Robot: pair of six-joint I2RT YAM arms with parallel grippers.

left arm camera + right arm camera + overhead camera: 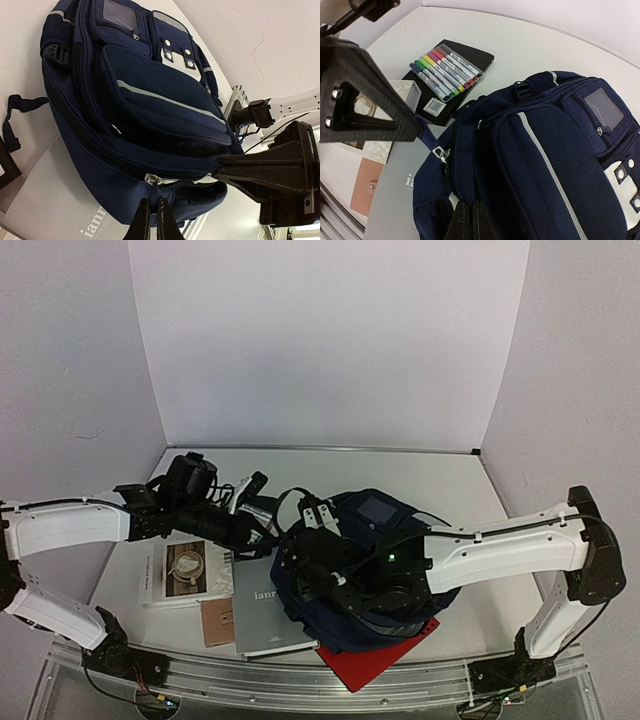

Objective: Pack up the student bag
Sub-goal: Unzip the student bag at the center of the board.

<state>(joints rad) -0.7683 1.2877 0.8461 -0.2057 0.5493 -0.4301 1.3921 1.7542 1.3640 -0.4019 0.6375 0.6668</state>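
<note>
Navy fabric dominates as the student bag lies front pockets up on the white tabletop, overlapping a grey book and a red folder. The left fingers are pinched shut on a tab beside its zipper. The right fingers are clamped tight on the bag's fabric edge nearby.

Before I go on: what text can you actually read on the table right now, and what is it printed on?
"ianr": on the grey book; the rest is covered by the student bag.
On the marker set: barrel print and barcode label are too small to read.
On the white book with the round picture: lettering too blurred.
On the student bag itself: nothing readable.
</note>
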